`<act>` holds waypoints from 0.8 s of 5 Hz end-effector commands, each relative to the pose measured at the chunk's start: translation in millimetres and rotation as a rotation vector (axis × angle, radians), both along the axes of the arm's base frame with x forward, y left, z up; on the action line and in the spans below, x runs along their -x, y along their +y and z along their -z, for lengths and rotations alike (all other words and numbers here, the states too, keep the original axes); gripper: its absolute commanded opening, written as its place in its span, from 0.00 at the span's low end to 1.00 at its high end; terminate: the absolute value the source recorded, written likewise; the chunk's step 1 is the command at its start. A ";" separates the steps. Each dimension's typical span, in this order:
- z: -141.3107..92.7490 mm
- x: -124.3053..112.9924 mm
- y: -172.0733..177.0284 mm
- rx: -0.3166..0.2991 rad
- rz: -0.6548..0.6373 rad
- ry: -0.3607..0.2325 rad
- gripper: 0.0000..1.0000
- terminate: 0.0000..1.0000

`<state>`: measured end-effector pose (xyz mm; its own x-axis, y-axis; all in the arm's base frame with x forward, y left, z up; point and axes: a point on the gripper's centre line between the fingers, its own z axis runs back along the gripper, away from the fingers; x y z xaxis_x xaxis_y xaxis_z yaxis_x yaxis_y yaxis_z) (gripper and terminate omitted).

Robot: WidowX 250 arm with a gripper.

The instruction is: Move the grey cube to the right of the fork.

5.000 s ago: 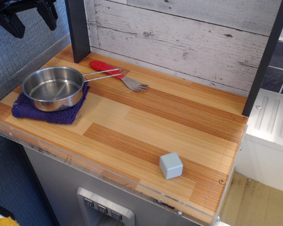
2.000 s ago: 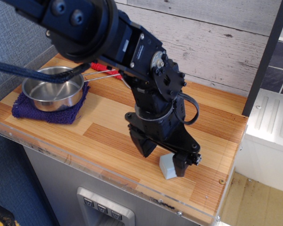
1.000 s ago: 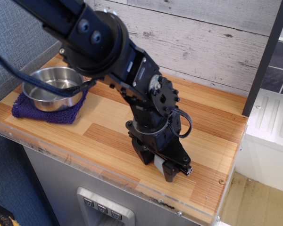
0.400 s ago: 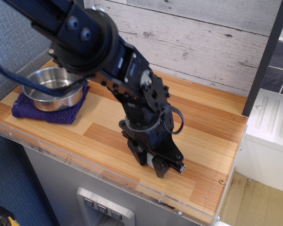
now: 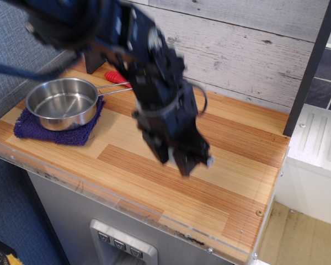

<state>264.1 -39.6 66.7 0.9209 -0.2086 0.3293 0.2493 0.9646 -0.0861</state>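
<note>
My gripper [image 5: 181, 161] hangs blurred above the middle of the wooden counter, fingers pointing down and close together. The grey cube does not show on the counter; a pale part of it shows between the dark fingers. The fork's red ribbed handle [image 5: 113, 77] shows at the back left, beside the arm. Its metal tined head is hidden behind the arm. The gripper is to the right of and nearer than the fork handle.
A steel pan [image 5: 61, 102] stands on a purple cloth [image 5: 28, 127] at the left, its wire handle reaching toward the fork. A dark post stands at the back left, another [image 5: 311, 68] at the right. The plank wall runs behind the wooden counter [image 5: 231, 182].
The gripper came down over the cube at the front right, closed around it, then rose and moved back and left. The cube's old spot is now bare.
</note>
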 end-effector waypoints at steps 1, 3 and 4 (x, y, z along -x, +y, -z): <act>-42.6 -53.2 13.0 -0.007 -0.011 -0.131 0.00 0.00; -28.9 -93.7 5.5 -0.007 0.013 -0.139 0.00 0.00; -15.5 -106.4 4.7 -0.015 0.029 -0.119 0.00 0.00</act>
